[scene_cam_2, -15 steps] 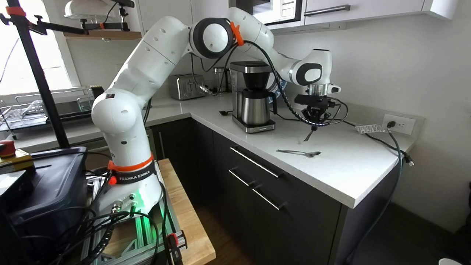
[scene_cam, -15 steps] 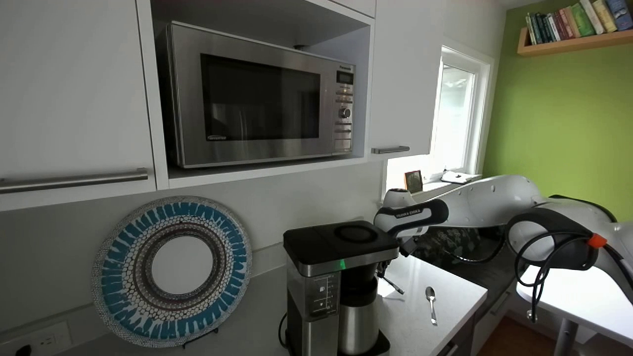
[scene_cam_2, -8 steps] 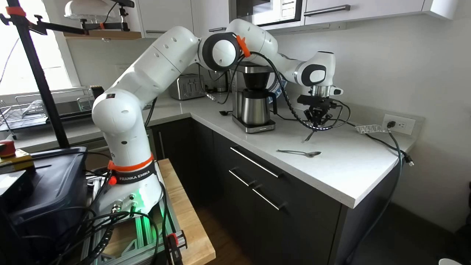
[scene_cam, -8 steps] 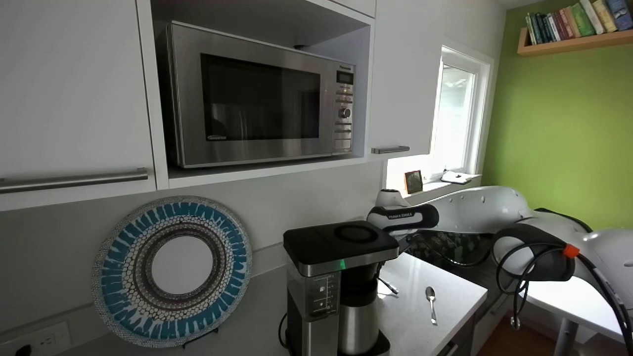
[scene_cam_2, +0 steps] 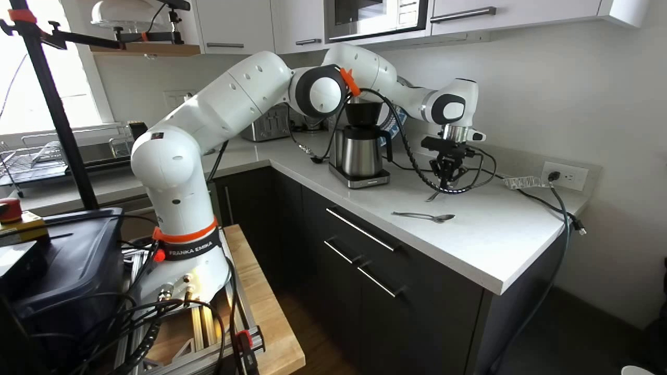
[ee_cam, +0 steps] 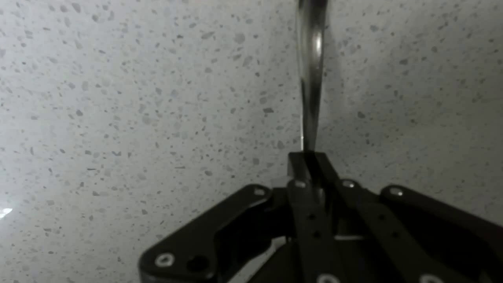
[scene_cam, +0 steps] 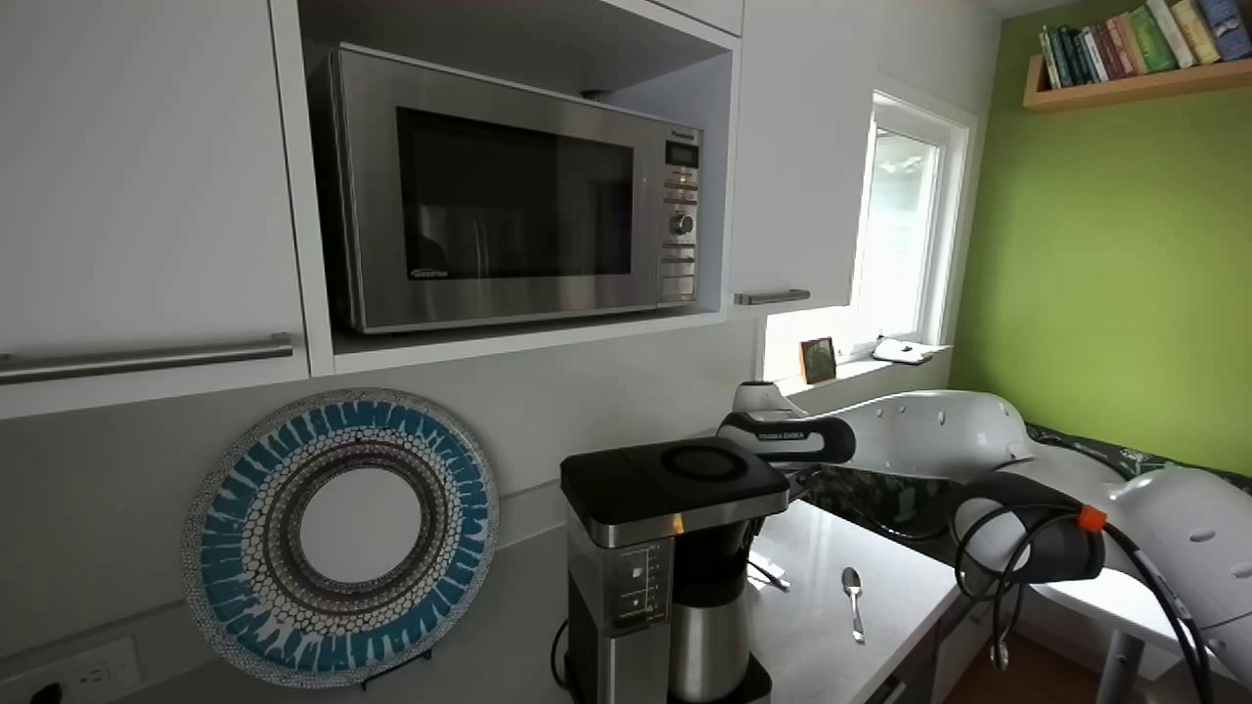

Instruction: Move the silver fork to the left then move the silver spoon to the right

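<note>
The silver spoon [scene_cam: 852,584] lies on the white counter, bowl toward the wall; it also shows in an exterior view [scene_cam_2: 443,217]. My gripper [ee_cam: 307,154] is shut on a slim silver utensil, taken as the silver fork [ee_cam: 311,55]; its tines are not visible. The fork also shows in both exterior views [scene_cam: 770,577] [scene_cam_2: 432,197], low over or on the counter, farther from the front edge than the spoon. I cannot tell whether it touches the counter. In an exterior view the coffee maker hides most of the gripper; it shows below the wrist [scene_cam_2: 446,179].
A black and steel coffee maker [scene_cam_2: 361,151] stands beside the arm on the counter [scene_cam_2: 500,234]. A round blue plate [scene_cam: 245,508] leans on the wall behind. Black cords [scene_cam_2: 531,195] run along the counter to a wall outlet [scene_cam_2: 573,178]. Cabinets and a microwave [scene_cam: 528,196] are above.
The arm has lowered, bringing the gripper and held fork down close to the counter. The light at the robot base has turned from green to yellow. The spoon has not moved.
</note>
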